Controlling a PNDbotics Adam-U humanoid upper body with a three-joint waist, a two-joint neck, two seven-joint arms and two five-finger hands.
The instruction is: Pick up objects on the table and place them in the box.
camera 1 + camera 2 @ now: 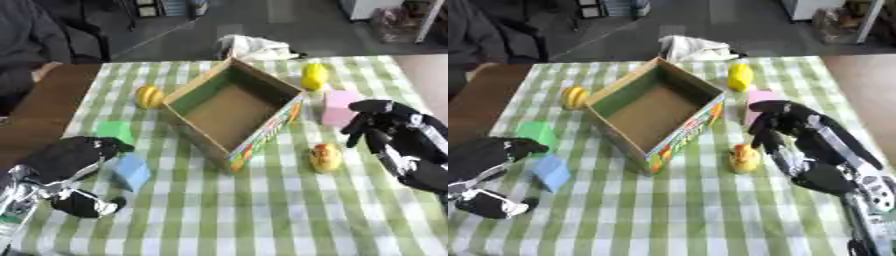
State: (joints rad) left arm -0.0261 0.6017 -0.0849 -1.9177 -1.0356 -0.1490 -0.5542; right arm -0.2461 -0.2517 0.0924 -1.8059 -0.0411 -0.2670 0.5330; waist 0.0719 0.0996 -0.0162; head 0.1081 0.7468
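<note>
One cardboard box, open top, empty inside.

Green-white check cloth, pink block, blue block.

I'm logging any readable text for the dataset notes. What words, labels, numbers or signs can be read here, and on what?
No text can be read in either view.
The box has colourful print along its outer side, too blurred to read.
The far shelves carry items whose markings are too small to read.
The blocks, toys and checked tablecloth show no lettering.
</note>
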